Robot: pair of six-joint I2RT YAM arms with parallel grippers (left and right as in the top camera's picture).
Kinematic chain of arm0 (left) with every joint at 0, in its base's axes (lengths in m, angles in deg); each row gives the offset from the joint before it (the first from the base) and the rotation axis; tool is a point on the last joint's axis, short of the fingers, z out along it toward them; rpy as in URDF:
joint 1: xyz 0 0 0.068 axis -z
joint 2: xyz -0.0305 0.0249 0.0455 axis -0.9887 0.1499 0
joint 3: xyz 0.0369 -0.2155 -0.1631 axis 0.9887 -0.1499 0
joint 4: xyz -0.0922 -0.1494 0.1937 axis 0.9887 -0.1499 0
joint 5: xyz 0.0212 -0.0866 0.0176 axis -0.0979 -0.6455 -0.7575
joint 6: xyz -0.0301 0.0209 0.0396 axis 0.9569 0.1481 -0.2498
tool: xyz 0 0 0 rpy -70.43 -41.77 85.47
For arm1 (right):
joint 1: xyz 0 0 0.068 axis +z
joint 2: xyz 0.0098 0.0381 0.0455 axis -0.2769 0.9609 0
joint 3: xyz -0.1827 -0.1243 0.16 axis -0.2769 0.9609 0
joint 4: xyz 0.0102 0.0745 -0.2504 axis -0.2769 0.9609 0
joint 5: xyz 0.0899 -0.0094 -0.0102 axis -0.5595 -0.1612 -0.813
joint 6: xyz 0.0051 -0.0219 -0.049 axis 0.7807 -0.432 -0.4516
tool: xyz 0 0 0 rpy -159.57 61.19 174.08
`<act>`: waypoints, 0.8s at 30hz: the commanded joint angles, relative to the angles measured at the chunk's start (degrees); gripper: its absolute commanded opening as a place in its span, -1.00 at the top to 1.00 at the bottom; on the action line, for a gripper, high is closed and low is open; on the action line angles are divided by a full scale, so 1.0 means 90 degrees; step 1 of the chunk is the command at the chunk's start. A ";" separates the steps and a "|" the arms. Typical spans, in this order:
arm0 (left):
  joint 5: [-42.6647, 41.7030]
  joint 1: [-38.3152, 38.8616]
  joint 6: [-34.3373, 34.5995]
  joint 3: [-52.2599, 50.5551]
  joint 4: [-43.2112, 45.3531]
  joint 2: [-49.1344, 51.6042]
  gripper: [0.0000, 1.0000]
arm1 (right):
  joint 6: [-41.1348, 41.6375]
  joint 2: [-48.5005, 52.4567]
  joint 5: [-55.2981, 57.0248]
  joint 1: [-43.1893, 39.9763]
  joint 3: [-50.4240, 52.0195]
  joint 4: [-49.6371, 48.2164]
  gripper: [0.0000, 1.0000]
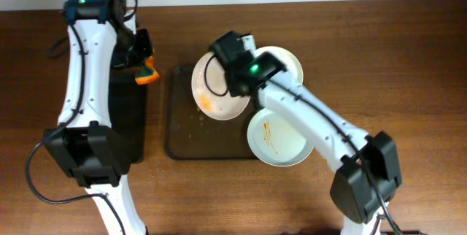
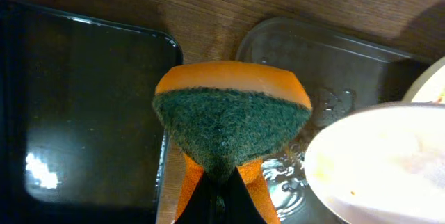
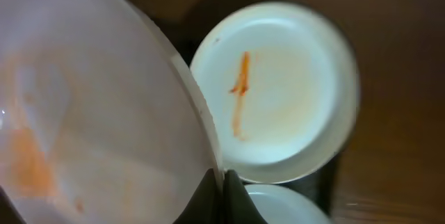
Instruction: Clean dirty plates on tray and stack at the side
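Observation:
The dark brown tray [image 1: 184,141] lies mid-table. My right gripper [image 1: 232,82] is shut on the rim of a plate [image 1: 211,89] with an orange smear and holds it lifted and tilted over the tray; it fills the left of the right wrist view [image 3: 97,113]. A second streaked plate [image 1: 281,139] lies at the tray's right front and also shows below the jaws [image 3: 278,92]. A third plate [image 1: 288,63] lies behind my right arm. My left gripper [image 1: 142,63] is shut on an orange and green sponge [image 2: 233,116] near the tray's left rim [image 2: 313,50].
A narrow black tray [image 1: 128,125] lies left of the brown tray, under my left arm; it also shows in the left wrist view [image 2: 76,106]. Water drops sit on the brown tray's floor [image 2: 292,172]. Bare wooden table [image 1: 408,67] lies to the right.

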 commanded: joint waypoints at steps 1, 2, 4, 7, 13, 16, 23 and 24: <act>-0.0478 -0.0211 -0.0223 0.0041 0.0007 0.0340 1.00 | -0.0124 0.0087 0.2480 0.0646 -0.0036 0.0056 0.92; -0.0481 -0.0238 -0.0248 0.0041 0.0005 0.0381 1.00 | -0.0124 0.0090 0.2841 0.0811 -0.0036 0.0046 0.92; -0.0478 -0.0255 -0.0248 0.0041 0.0010 0.0403 1.00 | -0.0121 0.0090 0.3638 0.1115 -0.0036 0.0010 0.92; -0.0478 -0.0255 -0.0248 0.0041 0.0056 0.0403 1.00 | -0.0124 0.0090 0.4796 0.1450 -0.0036 0.0010 0.92; -0.0481 -0.0255 -0.0248 0.0041 0.0061 0.0403 1.00 | -0.0119 0.0090 0.6042 0.1926 -0.0036 -0.0131 0.92; -0.0481 -0.0255 -0.0248 0.0041 0.0061 0.0403 1.00 | 0.0046 0.0090 0.5814 0.1940 -0.0034 -0.0136 0.92; -0.0478 -0.0255 -0.0248 0.0041 0.0058 0.0403 1.00 | 0.0641 0.0250 -0.0826 0.0736 0.0027 -0.0114 0.92; -0.0481 -0.0253 -0.0248 0.0041 0.0058 0.0403 1.00 | 0.0845 0.0376 -0.1455 0.0464 0.0070 -0.0117 0.92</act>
